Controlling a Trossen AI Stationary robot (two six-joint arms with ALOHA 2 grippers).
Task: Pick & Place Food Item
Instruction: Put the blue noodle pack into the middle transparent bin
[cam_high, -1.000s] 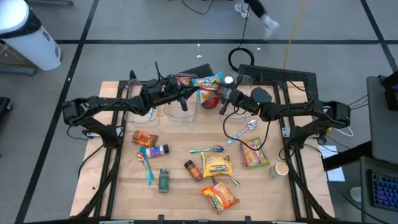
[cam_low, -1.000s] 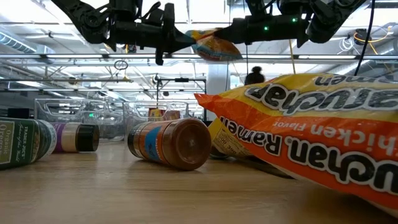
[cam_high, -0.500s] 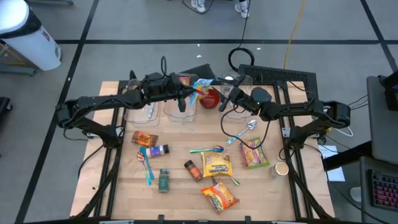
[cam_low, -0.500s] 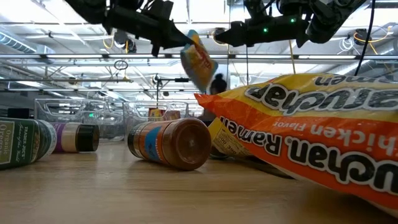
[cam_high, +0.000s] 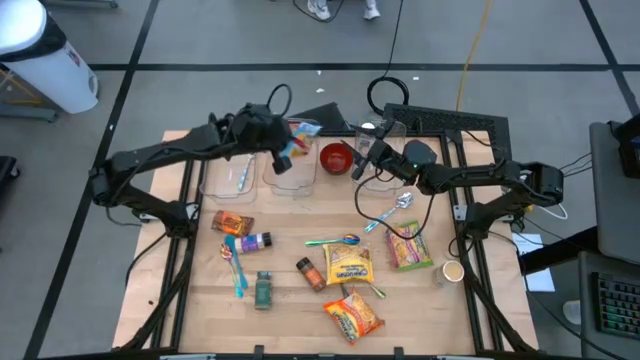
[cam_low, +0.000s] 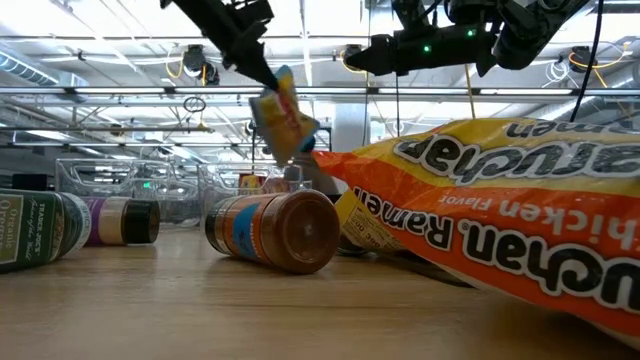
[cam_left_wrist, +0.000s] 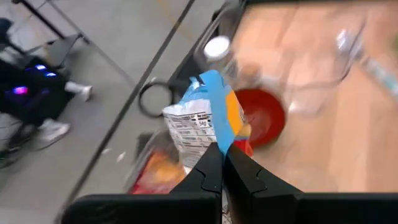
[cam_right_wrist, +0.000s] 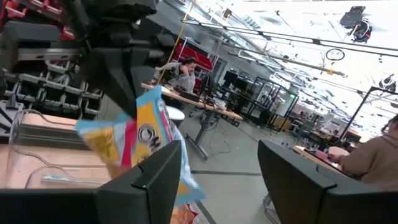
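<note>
A blue, yellow and orange snack bag (cam_low: 283, 122) hangs in the air over the table's far middle, and my left gripper (cam_left_wrist: 222, 163) is shut on it. From above, the bag (cam_high: 303, 129) shows over a clear bin (cam_high: 290, 176), left of a red bowl (cam_high: 337, 157). My right gripper (cam_right_wrist: 217, 180) stands open to the right of the bowl, high above the table, with nothing between its fingers. The bag (cam_right_wrist: 134, 142) hangs a little beyond it. My left gripper pinches the bag's upper end (cam_left_wrist: 217, 142) between its two fingers. The fingers (cam_low: 252, 55) come slanting down from the table's left. The bag hangs tilted below them, clear of the table and of the bins.
Clear bins (cam_high: 229, 176) line the table's far part. Nearer lie ramen packs (cam_high: 347, 265), a spice jar (cam_high: 311, 273), bottles (cam_high: 255, 241), a green pack (cam_high: 405, 246), spoons (cam_high: 334, 241) and a paper cup (cam_high: 452, 271). People sit in the room behind.
My left gripper has drawn the bag away from the right gripper, toward the table's left, and has tipped and rolled. The bag, which lay level between the two grippers, now hangs from the left one alone. My right gripper has stayed in place.
</note>
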